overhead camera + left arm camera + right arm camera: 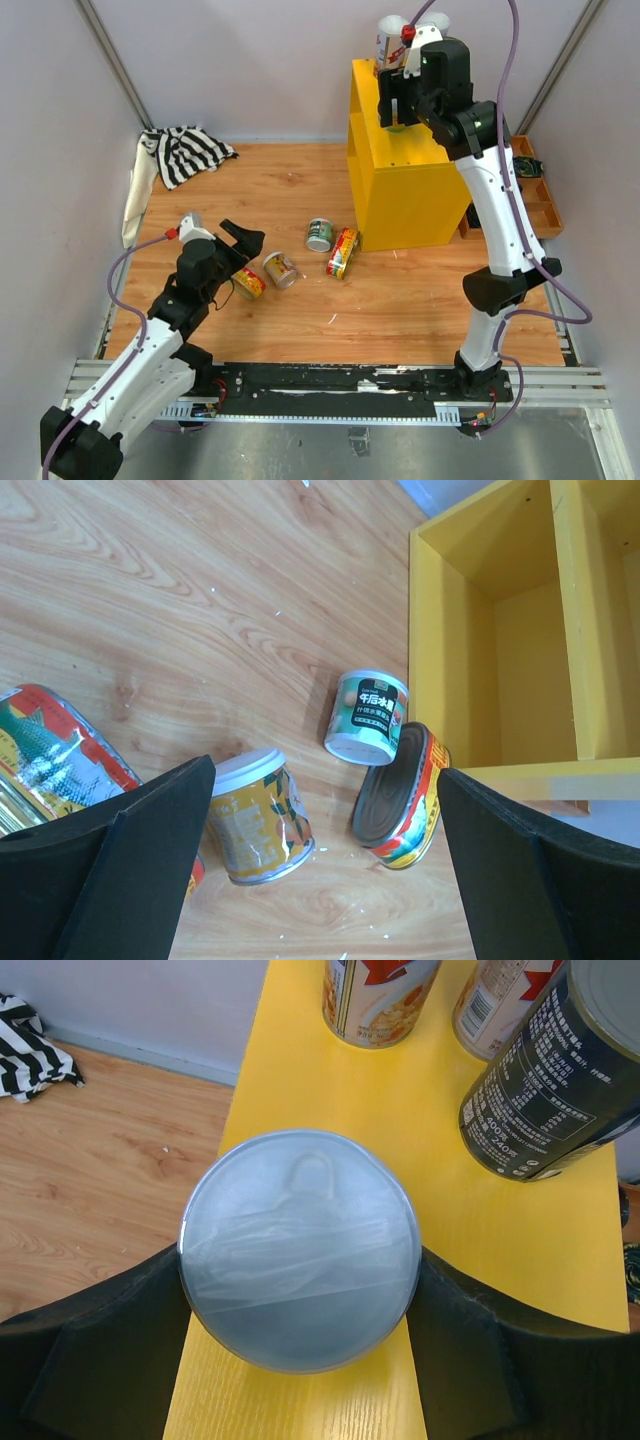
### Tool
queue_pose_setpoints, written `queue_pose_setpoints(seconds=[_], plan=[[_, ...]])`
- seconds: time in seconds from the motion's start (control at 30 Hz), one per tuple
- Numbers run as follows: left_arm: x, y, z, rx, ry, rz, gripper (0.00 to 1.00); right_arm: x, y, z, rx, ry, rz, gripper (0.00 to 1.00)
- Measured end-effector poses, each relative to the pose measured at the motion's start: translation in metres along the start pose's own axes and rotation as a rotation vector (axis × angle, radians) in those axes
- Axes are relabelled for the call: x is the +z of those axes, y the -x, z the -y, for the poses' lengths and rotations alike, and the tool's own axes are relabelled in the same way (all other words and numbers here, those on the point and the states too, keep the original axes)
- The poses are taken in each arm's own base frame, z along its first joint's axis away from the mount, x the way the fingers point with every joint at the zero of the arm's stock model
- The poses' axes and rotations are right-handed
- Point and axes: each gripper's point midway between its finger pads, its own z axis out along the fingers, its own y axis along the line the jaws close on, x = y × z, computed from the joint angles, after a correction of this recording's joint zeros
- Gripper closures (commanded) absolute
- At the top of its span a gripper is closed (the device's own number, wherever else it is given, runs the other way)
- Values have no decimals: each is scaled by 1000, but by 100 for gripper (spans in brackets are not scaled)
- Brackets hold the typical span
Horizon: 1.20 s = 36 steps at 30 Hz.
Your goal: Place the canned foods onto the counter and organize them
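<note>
Your right gripper point(300, 1345) clamps a clear-lidded can point(300, 1250) near the counter's point(330, 1090) left edge, while your left gripper point(325, 865) hangs open above loose cans point(260, 815).

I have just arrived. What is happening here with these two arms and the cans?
The right gripper grips a clear-lidded can at the top of the yellow counter, where three cans already stand upright. I cannot tell whether it rests there yet. The left gripper hangs open and empty above four cans lying on the wooden table.
</note>
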Motion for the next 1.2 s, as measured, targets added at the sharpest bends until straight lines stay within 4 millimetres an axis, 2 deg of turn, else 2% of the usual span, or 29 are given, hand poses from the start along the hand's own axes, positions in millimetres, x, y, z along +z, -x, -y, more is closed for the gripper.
queue_pose_setpoints(seconds=[0.47, 0.73, 1.07, 1.2], plan=[[9, -3, 4, 1, -13, -9, 2, 12, 3, 11, 21, -15, 18, 25], [12, -4, 5, 1, -14, -10, 2, 17, 5, 13, 28, -16, 26, 16], [15, -4, 6, 0, -16, -10, 2, 26, 5, 17, 35, -16, 33, 15], [15, -4, 6, 0, -16, -10, 2, 27, 5, 16, 35, -10, 36, 21]])
